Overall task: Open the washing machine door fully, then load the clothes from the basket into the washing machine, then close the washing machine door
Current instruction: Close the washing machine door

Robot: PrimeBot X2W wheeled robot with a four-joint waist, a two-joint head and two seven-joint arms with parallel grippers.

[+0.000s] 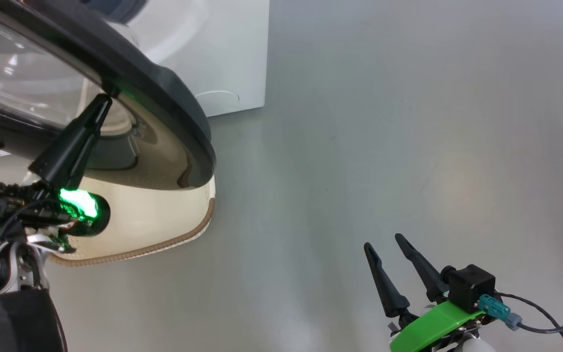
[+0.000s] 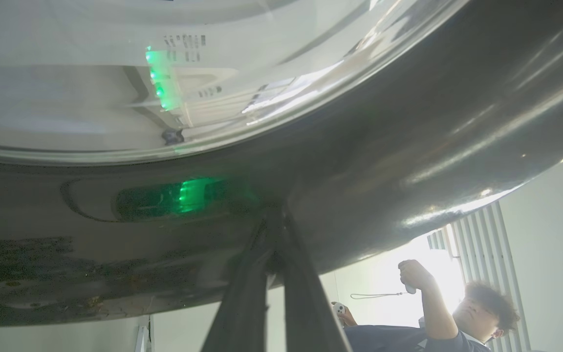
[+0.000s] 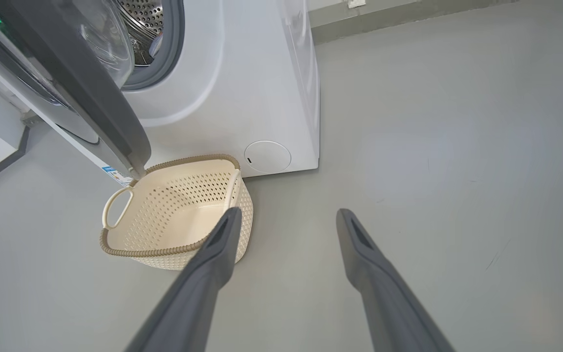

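Door (image 1: 164, 93), black-rimmed with a bulging glass centre, stands swung out from the washer (image 1: 223, 49), and in the head view its lower rim hangs over the basket (image 1: 154, 220). Against the outer side of that rim rests the left gripper (image 1: 104, 98), its two dark fingers pressed together with nothing between them, tips touching the glossy black just below the glass. The left wrist view shows the same contact: the gripper (image 2: 276, 215) meets the door (image 2: 408, 122) at the wide rim, green light from the wrist mirrored in the gloss beside it. Seen from the right wrist, the door (image 3: 91, 98) stands at an angle to the washer (image 3: 262, 73), leaving the steel drum (image 3: 147, 19) and the grey gasket (image 3: 174, 49) in sight behind it. The basket (image 3: 164, 252) sits on the floor just before the washer, near the round filter cap (image 3: 267, 156), its far left corner under the door's lower edge. The right gripper (image 3: 289, 214) hangs well apart from the door, jaws spread wide and holding nothing, one finger overlapping the basket's near wall in that view; in the head view it (image 1: 383, 241) shows at the lower right over the bare grey floor (image 1: 408, 122). A person (image 2: 457, 313) with a raised arm shows beneath the door in the left wrist view.
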